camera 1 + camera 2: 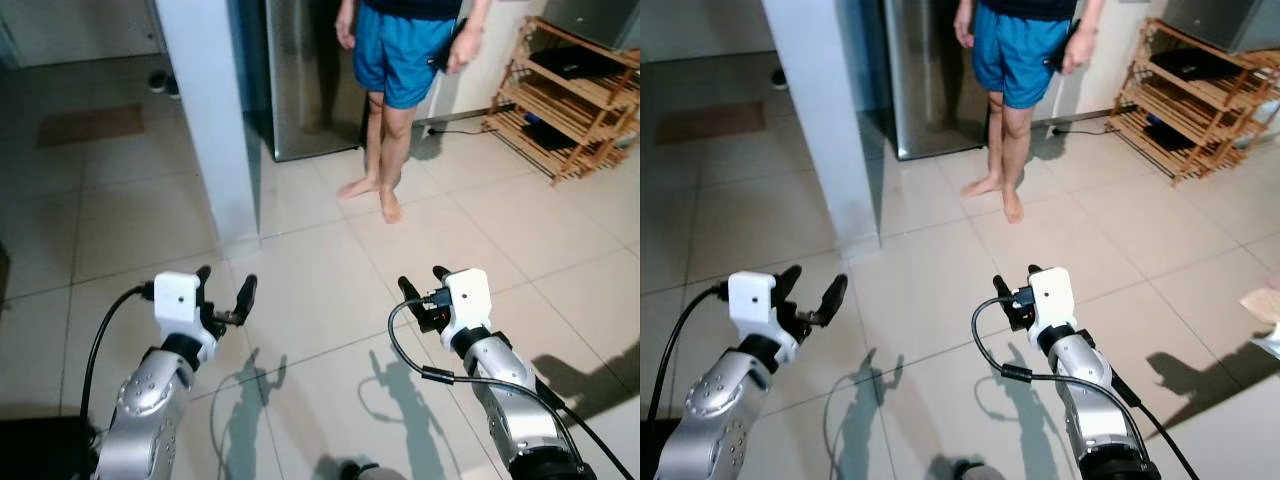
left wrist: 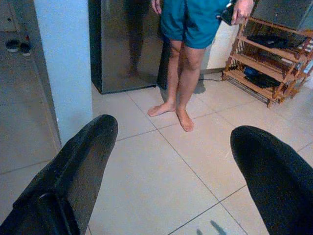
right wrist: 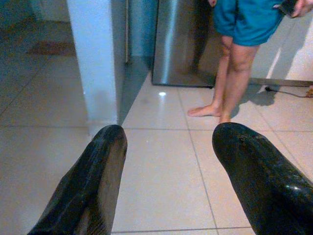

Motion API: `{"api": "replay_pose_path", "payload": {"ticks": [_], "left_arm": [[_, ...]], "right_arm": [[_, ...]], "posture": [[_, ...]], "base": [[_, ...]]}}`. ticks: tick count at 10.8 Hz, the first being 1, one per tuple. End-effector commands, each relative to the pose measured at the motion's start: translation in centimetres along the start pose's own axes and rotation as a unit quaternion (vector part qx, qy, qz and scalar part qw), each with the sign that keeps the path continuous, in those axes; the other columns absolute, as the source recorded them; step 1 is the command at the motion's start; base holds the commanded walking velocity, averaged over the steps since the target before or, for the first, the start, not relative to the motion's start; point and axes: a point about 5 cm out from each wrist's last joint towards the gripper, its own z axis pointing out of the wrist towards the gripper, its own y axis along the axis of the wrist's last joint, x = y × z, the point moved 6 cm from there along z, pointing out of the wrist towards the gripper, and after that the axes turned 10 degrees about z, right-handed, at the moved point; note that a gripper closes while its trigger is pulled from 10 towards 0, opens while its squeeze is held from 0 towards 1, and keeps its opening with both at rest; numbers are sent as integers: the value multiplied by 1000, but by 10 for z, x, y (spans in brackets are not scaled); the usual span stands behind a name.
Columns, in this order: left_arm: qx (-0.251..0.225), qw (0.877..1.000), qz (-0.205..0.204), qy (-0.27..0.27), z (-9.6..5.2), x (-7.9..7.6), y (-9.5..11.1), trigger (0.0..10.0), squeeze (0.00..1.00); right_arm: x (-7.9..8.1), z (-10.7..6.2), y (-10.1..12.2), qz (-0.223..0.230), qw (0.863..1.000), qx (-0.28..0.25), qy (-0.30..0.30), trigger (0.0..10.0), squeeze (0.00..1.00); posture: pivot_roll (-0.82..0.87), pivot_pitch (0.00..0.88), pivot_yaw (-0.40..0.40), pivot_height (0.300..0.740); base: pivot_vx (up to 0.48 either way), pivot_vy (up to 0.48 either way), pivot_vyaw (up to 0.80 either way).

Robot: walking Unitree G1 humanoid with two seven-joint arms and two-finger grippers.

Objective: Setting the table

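Robot facing a tiled floor, both claws empty; table setting apparently not begun.
Left claw (image 1: 222,290) and right claw (image 1: 423,287) are raised, fingers spread wide, holding nothing. A barefoot person (image 1: 392,60) stands ahead; no tableware and only the edge of a tabletop visible.

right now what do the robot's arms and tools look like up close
Both arms are rounded silver metal shells with black joints. Each ends in a white boxy block carrying a tool of two long black fingers: the left tool, the right tool. A black cable loops beside each wrist. The fingers look thick, matte and round-tipped.
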Motion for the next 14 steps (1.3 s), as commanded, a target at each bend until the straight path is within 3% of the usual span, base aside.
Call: {"api": "replay_pose_path", "payload": {"ticks": [1, 6, 7, 9, 14], "left_arm": [[8, 1000, 2, -5, -1, -3, -5, 10000, 0], [-5, 1000, -3, -15, 1, -5, 0, 10000, 0], [6, 1000, 19, -3, 2, -2, -3, 10000, 0], [-12, 1000, 5, 4, 2, -1, 4, 10000, 0], [-14, 1000, -6, 0, 1, -7, 3, 10000, 0]], "right_arm": [[4, 3, 6, -5, 1000, -4, 8, 10000, 0], [9, 3, 8, 7, 1000, -6, 11, 10000, 0], [11, 3, 11, -16, 1000, -13, 11, 10000, 0], [19, 7, 18, -37, 999, -23, 25, 10000, 0], [14, 6, 12, -27, 999, -10, 17, 10000, 0]], "posture": [[-30, 0, -3, 693], [-34, 0, 1, 635], [-33, 0, 0, 627], [-27, 0, -9, 627], [-33, 0, -13, 693]], "base": [[0, 0, 0], [0, 0, -455], [0, 0, 0], [0, 0, -247], [0, 0, 0]]}}
